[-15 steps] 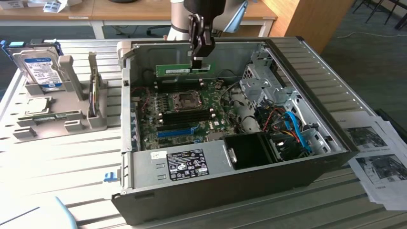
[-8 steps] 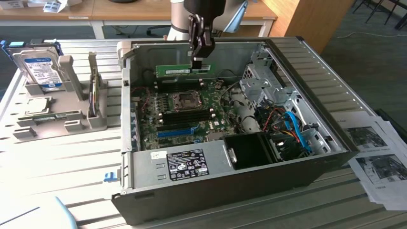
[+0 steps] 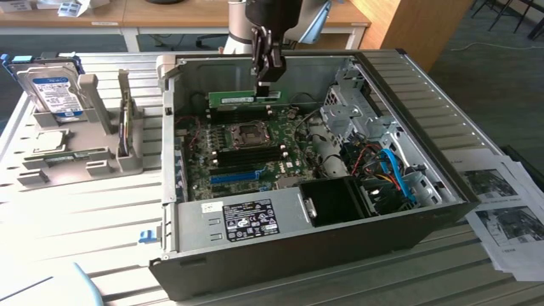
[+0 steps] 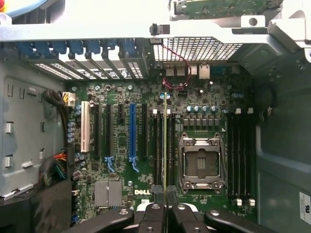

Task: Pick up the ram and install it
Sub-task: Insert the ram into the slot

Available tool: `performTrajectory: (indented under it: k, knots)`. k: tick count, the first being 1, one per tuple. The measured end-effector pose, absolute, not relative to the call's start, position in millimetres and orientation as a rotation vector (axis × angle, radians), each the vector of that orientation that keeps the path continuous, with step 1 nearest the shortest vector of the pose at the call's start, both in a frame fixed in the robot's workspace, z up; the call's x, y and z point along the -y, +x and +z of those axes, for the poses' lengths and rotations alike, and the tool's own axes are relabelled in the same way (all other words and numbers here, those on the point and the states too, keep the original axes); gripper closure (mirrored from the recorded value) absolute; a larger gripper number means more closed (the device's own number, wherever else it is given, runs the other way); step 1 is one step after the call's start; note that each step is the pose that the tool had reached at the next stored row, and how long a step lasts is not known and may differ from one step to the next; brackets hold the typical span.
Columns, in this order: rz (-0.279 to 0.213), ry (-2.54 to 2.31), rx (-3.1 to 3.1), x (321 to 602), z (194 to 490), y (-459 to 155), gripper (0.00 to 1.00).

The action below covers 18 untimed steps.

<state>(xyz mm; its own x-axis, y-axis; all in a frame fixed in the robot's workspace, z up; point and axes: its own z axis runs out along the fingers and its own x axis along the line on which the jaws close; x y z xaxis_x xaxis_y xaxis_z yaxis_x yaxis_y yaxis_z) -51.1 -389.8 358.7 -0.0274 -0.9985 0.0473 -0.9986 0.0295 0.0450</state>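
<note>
Gripper (image 4: 165,195) pinches the ram (image 4: 165,145); motherboard (image 4: 124,167) lies below.

- Our black two-fingered metal gripper (image 3: 269,80) (image 4: 165,196) hangs pointing straight down.
- Its jaws are pinched on our thin green ram stick (image 3: 238,98) (image 4: 165,141), held edge-up.

I am reading just one brand: the white "DELL" logo (image 4: 141,192) is showing on the green motherboard (image 4: 116,160), near its edge in the wrist view. Nothing else is coming through legibly. The black-and-white sticker (image 3: 247,217) on the power supply (image 3: 191,226) is carrying lines of print too small for me to read. I am having the same trouble with the blue label on the hard drive (image 3: 53,89), the ram (image 3: 236,97) and the printed sheets (image 3: 501,204).
</note>
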Motion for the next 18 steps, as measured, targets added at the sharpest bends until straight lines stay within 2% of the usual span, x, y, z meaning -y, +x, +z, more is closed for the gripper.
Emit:
performTrajectory:
  k: [18]
  knots:
    - [0.001,2.144,2.206,389.8,332.6,-51.1,0.89]
